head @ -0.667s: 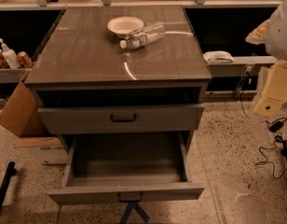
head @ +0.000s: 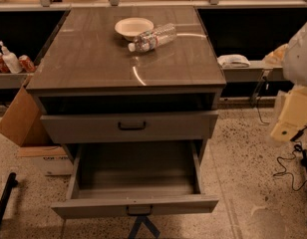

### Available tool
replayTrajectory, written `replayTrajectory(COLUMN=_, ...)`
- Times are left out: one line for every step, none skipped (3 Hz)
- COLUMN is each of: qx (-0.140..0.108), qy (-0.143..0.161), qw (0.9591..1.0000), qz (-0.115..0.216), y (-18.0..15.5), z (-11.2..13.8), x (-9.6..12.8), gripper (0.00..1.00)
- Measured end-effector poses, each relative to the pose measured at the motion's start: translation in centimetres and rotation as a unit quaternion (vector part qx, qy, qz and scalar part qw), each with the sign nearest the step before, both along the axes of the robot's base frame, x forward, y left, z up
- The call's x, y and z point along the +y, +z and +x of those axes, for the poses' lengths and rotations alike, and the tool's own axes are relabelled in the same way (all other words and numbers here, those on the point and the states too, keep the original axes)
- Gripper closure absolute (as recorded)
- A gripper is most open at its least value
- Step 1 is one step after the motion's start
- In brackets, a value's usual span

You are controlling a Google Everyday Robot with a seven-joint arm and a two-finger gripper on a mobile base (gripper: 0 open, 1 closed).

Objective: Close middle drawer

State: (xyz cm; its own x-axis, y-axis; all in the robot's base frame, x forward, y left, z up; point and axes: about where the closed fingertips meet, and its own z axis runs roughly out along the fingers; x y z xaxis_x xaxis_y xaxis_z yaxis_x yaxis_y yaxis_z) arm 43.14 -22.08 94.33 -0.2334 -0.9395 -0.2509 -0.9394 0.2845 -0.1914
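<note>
Nearest me, the middle drawer (head: 93, 207) is pulled right out. Its slim front sits at the bottom of the view w/ the black handle (head: 139, 211) at centre, and the box body looks empty. Just under the handle there's a bluish cross (head: 142, 227) on the floor, prob. tape. Behind and above is the taller-front drawer (head: 83, 127), out only a little. The gripper (head: 291, 132) hangs at the right edge on the end of the cream arm (head: 299, 103), well apart from the drawer. The claw is released, though the frame cuts it off. Risks from here: the arm has to swing across from the right, so a push landing off-centre could rack the drawer on its runners and jam it. Contact too high could hit the taller front instead, or slip over the slim panel into the box. A hard shove may jolt the cabinet and set the bottle (head: 153, 38), lying on its side against the bowl (head: 132, 27) on the countertop (head: 93, 59), rolling. The floor cable (head: 285, 171) lies near the arm side. Hidden: runners, the drawer's underside, and the dark top slot (head: 123, 103).
</note>
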Motion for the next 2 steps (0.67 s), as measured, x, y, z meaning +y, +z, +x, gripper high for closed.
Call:
replayTrajectory(qx=0.053, qy=0.002, qw=0.9975, qz=0.046, y=-7.4, z=-2.2, x=0.2, gripper=0.0)
replayTrajectory(qx=0.113, qy=0.004, qw=0.9905, qz=0.079, y=-14.0, z=-4.6, x=1.2, gripper=0.0)
